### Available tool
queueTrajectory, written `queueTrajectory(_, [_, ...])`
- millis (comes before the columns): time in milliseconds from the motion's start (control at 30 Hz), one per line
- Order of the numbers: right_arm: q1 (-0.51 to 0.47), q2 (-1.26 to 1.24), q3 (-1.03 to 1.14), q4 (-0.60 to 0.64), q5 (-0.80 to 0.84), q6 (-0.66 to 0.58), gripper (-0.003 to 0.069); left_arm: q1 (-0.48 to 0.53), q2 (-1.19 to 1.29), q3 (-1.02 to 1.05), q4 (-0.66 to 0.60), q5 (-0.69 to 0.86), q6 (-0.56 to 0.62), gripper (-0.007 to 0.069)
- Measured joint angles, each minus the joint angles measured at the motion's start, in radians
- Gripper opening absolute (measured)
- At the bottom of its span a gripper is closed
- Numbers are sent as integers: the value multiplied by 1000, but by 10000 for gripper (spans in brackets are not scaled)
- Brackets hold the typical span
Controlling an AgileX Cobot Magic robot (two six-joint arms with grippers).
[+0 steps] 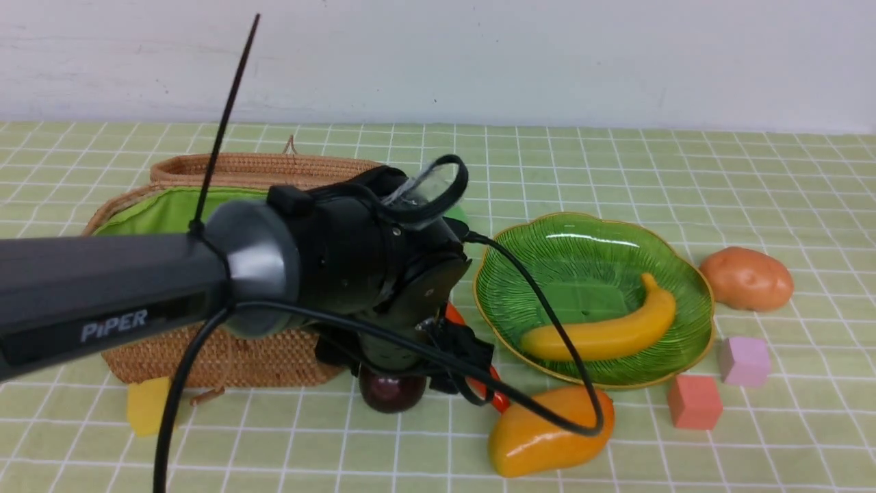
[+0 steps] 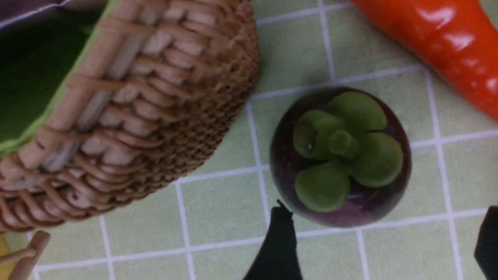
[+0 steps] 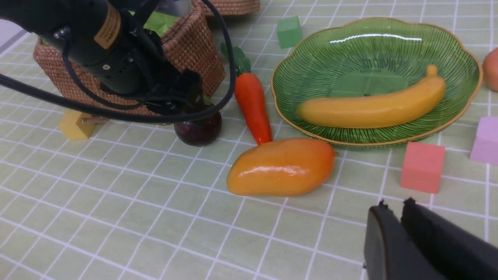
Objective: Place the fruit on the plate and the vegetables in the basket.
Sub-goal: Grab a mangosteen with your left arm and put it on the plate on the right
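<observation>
Left tool [image 2: 384,208] hangs spread wide over the small round dark-purple mangosteen [image 2: 340,155], gripping nothing. That fruit sits on the green-checked desk [image 2: 218,202] between the brown wicker basket [image 2: 155,97] and the orange carrot [image 2: 439,50]. A long yellow banana [image 1: 606,329] lies in the glossy green plate [image 1: 602,253]. I see my right tool [image 3: 395,204] pinched together, empty.

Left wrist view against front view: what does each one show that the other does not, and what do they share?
Only the left wrist view shows the mangosteen from above, with its green cap, and the left gripper open by it. Only the front view shows the plate holding the banana, plus the mango, the potato, the pink cube and the red cube. Both show the mangosteen, the carrot and the basket.
</observation>
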Motion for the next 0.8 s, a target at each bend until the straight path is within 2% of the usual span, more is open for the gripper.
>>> queueTrajectory(800, [0, 0, 0, 22, 16, 0, 74, 0, 78, 0, 46, -45, -15, 593])
